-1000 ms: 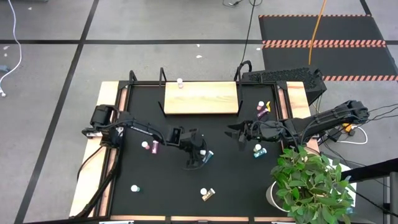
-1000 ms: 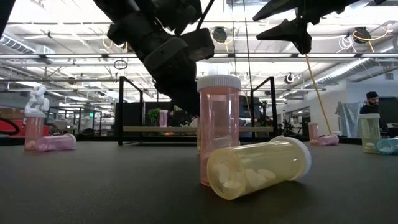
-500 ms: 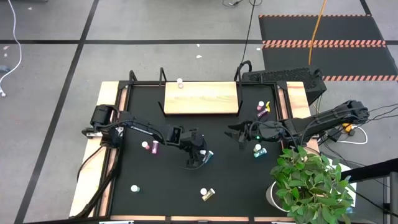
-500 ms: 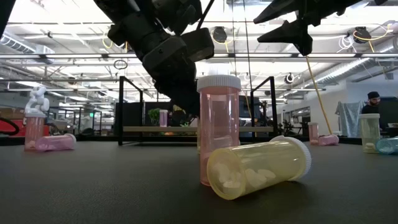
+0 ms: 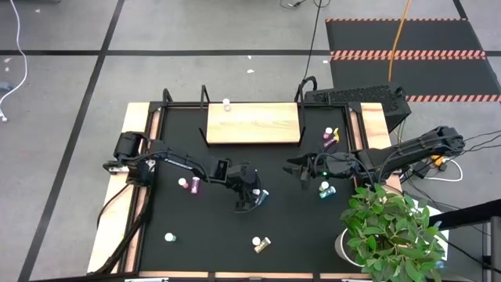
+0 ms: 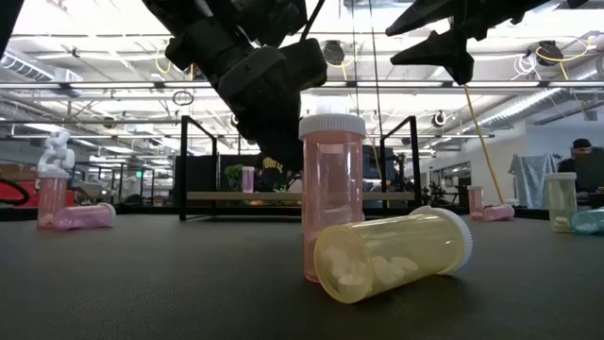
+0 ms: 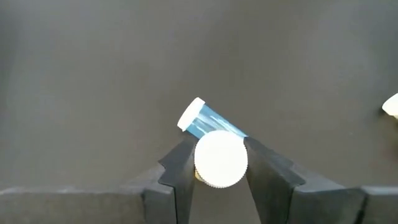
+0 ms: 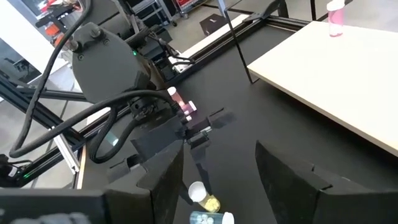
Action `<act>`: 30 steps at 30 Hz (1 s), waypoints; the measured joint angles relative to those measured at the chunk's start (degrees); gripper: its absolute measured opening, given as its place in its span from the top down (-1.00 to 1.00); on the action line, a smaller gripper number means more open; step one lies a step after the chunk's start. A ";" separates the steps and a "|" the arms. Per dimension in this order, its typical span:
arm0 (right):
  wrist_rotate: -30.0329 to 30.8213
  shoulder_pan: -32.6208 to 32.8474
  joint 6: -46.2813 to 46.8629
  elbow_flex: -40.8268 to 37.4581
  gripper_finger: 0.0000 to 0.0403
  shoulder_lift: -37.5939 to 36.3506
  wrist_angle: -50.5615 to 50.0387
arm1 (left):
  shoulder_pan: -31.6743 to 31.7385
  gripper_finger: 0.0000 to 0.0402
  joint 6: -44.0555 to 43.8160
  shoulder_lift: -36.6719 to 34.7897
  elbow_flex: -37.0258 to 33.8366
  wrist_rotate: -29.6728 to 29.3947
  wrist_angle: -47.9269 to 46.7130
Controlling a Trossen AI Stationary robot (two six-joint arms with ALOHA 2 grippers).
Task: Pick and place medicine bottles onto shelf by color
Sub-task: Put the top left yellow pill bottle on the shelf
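A white-capped bottle (image 7: pixel 221 158) is pinched upright between the left gripper (image 7: pixel 217 163) fingers; right gripper (image 8: pixel 219 167) is held spread mid-table.

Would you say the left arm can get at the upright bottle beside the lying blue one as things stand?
Probably yes: the left gripper already has its fingers on either side of the upright bottle's white cap; the lying blue bottle sits just beyond, not between them.

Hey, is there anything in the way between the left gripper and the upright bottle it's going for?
Nothing visible. The left gripper already has its fingers on either side of the white-capped bottle. A teal bottle lies just beyond, not between them.
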 joint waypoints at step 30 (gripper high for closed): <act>-1.53 -5.77 -20.28 0.00 0.04 -12.54 0.03 | 24.07 0.37 6.67 -1.12 33.66 -2.30 -29.74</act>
